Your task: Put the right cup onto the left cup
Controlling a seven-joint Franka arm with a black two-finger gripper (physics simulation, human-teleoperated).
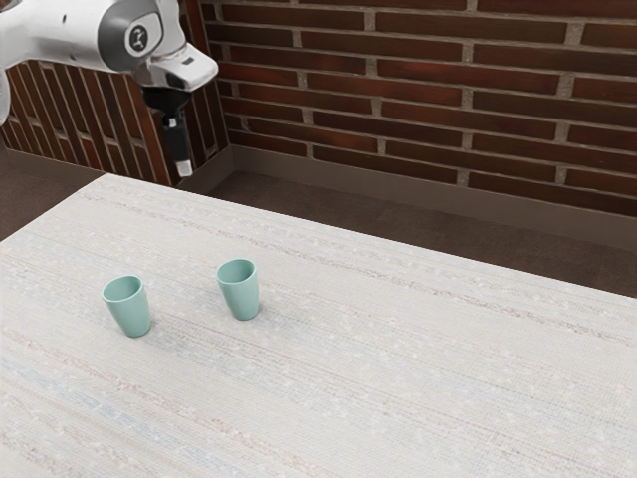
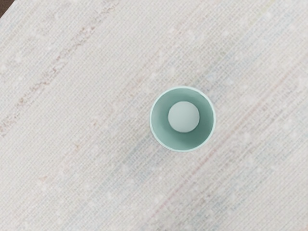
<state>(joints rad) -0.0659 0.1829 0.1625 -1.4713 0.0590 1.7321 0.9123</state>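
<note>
My gripper [image 1: 183, 169] hangs high at the exterior view's upper left, pointing down, well above the cups and apart from them; whether it is open or shut cannot be told. Two matching pale teal cups stand upright on the table: one cup [image 1: 128, 311] at the exterior view's left, the other cup [image 1: 240, 292] further to its right, with a gap between them. In the wrist view a single teal cup [image 2: 184, 142] is seen from above, its inside bare down to the bottom; which of the two it is I cannot tell.
The table [image 1: 398, 368] has a pale, faintly striped woven-looking surface, and its far edge runs below the gripper. Behind it are a dark floor [image 1: 299, 204] and a brick wall [image 1: 418, 95]. A table edge shows in the wrist view.
</note>
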